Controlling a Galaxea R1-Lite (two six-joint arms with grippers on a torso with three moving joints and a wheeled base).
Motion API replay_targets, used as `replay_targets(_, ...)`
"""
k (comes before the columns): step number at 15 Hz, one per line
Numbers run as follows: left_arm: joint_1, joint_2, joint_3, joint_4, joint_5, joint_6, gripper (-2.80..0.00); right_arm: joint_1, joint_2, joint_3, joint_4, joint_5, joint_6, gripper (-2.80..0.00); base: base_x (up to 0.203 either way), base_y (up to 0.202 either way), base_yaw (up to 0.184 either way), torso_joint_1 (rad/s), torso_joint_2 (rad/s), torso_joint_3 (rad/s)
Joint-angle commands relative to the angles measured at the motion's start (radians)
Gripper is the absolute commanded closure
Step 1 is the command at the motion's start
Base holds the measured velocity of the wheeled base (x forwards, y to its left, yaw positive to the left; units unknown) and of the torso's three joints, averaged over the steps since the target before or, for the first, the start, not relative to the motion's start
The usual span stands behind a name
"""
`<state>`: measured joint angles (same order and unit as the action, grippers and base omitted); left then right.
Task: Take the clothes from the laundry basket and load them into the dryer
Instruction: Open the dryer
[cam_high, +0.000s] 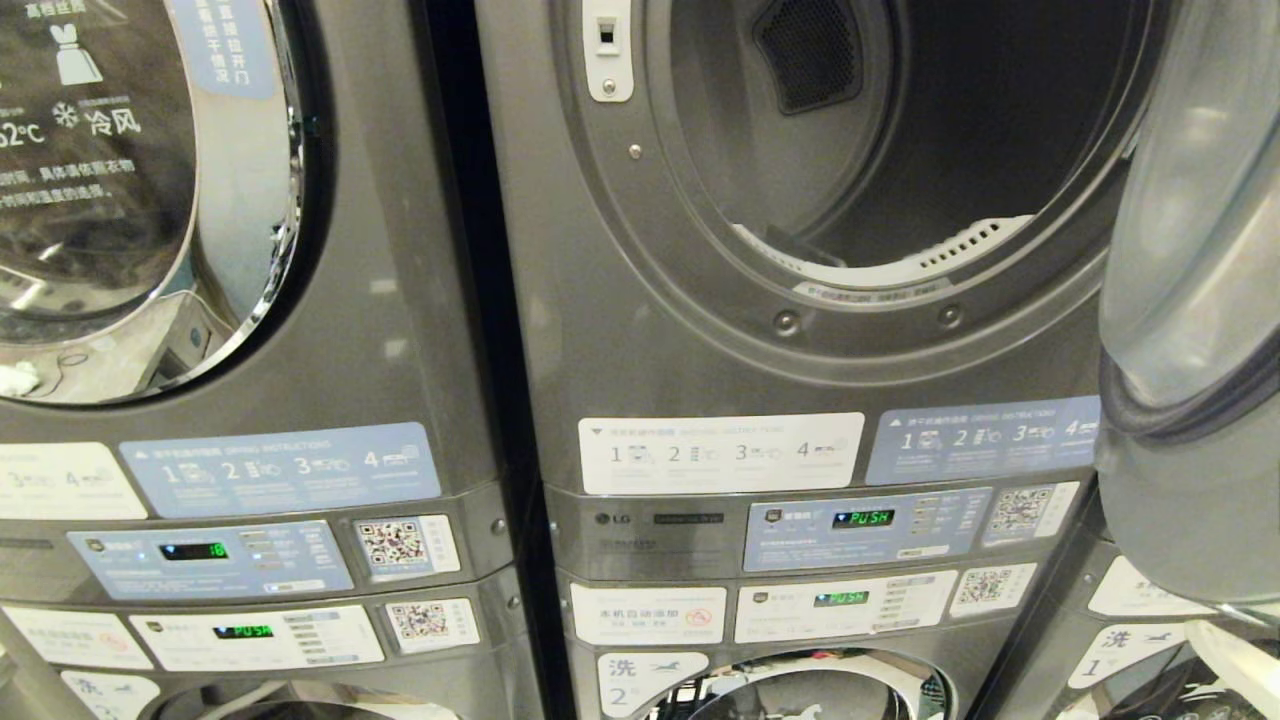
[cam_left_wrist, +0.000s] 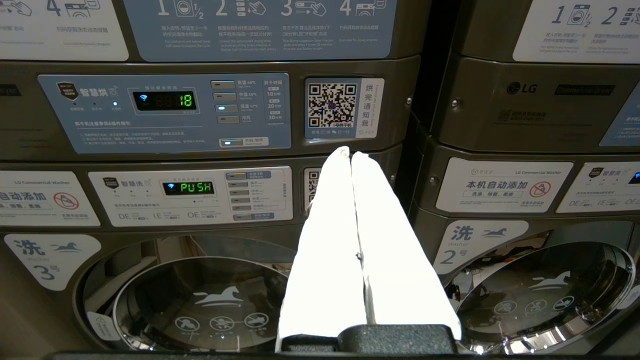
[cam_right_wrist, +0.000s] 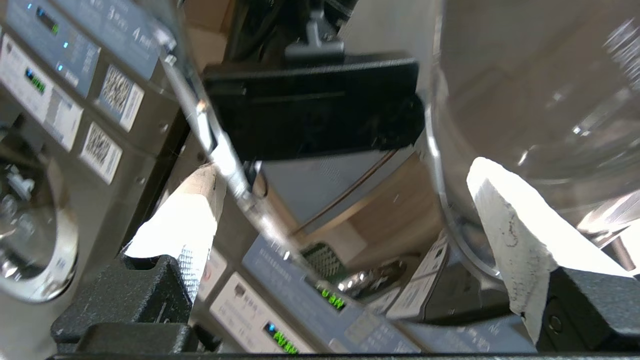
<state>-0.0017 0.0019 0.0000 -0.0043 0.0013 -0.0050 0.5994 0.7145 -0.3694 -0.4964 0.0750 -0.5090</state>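
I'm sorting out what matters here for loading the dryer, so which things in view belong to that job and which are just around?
Part of the job:
- dryer, its drum open and empty
- its glass door, swung open
- right gripper, open, beside that door

Just there:
- neighbouring dryer, door closed
- washers below
- left gripper, shut, idle

No clothes or basket in view.

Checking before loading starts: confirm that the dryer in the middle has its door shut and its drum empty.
Not quite. The dryer has its door swung open to the right, as the head view shows. What shows of the drum holds no clothes, as you said.
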Motion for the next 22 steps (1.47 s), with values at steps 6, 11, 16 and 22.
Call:
replay_targets(6,0.000,0.000,0.000,0.000,0.000,0.000,0.00,0.000,0.042,0.007,-0.062,-0.004,-0.029,-2.80,0.000,0.000,0.000,0.000,0.00,0.000)
replay_targets(11,0.000,0.000,0.000,0.000,0.000,-0.001,0.00,0.000,-0.014,0.037,-0.058,-0.005,-0.029,-2.80,0.000,0.000,0.000,0.000,0.00,0.000)
replay_targets(16,0.000,0.000,0.000,0.000,0.000,-0.001,0.00,0.000,-0.056,0.062,-0.053,-0.050,-0.027,-2.80,0.000,0.000,0.000,0.000,0.00,0.000)
replay_targets(22,0.000,0.000,0.000,0.000,0.000,0.000,0.00,0.002,-0.028,0.077,-0.051,-0.044,-0.025,-2.80,0.000,0.000,0.000,0.000,0.00,0.000)
